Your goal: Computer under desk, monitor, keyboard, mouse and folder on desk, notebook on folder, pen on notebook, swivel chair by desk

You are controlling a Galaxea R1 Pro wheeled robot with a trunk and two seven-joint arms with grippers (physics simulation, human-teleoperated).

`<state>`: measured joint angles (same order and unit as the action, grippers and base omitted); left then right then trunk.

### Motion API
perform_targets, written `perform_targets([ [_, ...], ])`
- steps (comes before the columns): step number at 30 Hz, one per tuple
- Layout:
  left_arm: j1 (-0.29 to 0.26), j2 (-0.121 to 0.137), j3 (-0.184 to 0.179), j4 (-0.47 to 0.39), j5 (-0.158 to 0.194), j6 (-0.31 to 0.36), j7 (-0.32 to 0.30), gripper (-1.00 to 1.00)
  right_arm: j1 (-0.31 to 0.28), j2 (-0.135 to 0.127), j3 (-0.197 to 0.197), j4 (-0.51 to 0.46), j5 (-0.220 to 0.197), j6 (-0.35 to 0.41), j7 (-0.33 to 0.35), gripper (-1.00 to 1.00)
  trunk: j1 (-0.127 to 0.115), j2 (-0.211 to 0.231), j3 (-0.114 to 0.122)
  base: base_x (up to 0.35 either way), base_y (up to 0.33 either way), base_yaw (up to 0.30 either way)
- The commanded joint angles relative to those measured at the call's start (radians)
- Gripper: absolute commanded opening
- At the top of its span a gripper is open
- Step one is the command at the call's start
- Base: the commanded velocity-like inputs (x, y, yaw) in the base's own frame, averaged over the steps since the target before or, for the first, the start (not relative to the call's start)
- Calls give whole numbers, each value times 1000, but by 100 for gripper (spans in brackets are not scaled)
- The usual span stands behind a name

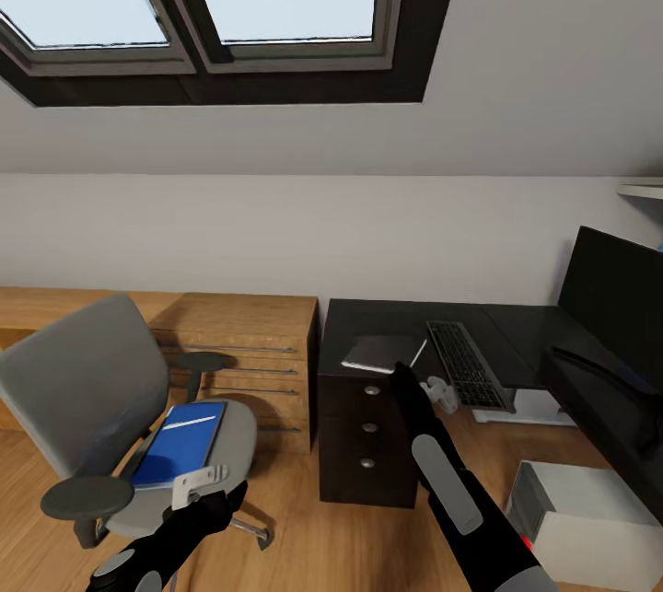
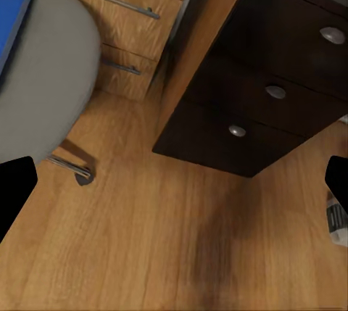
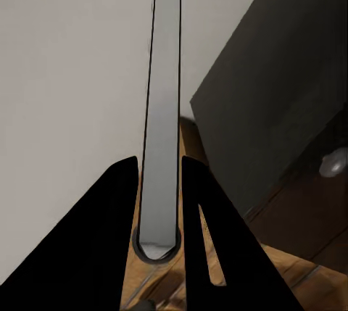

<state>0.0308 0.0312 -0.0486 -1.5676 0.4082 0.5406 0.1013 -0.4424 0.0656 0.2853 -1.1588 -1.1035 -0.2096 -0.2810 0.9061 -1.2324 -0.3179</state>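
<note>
Light wood plank floor (image 1: 304,528), its grain plain under a low satin sheen, runs beneath a swivel chair (image 1: 87,389) upholstered in matt grey cloth, with dull black armrests and a bright metal base. On its seat lies a smooth blue folder (image 1: 180,443) edged in white. The low cabinet (image 1: 244,343) shows pale wood fronts with slim metal handles. The tabletop (image 1: 387,320) is flat matt black; the drawer unit (image 2: 268,101) below is dark with round silver knobs. The monitor (image 1: 617,293) screen is smooth black, the computer (image 1: 589,518) plain light grey.
</note>
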Motion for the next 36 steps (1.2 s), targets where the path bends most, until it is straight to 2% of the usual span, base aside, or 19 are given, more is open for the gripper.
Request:
perform_targets([
  [1, 0, 1, -4, -2, 11, 3, 10, 100, -1, 4, 3, 7, -12, -24, 1, -100, 0, -1, -1, 10, 4, 0],
  [4, 0, 1, -8, -2, 11, 3, 11, 100, -1, 34, 4, 54, -16, -101, 3, -100, 0, -1, -1, 5, 2, 0],
  [7, 0, 1, -9, 0, 11, 2, 11, 100, -1, 43, 5, 68, -19, -122, 4, -100, 0, -1, -1, 1, 0, 0],
  [19, 0, 1, -10, 3, 10, 2, 11, 100, -1, 58, 6, 73, -22, -132, 5, -100, 0, -1, -1, 28, 0, 0],
  [36, 0, 1, -23, 4, 10, 4, 12, 100, -1, 57, 3, 75, -21, -132, 7, -100, 0, -1, -1, 308, 0, 0],
])
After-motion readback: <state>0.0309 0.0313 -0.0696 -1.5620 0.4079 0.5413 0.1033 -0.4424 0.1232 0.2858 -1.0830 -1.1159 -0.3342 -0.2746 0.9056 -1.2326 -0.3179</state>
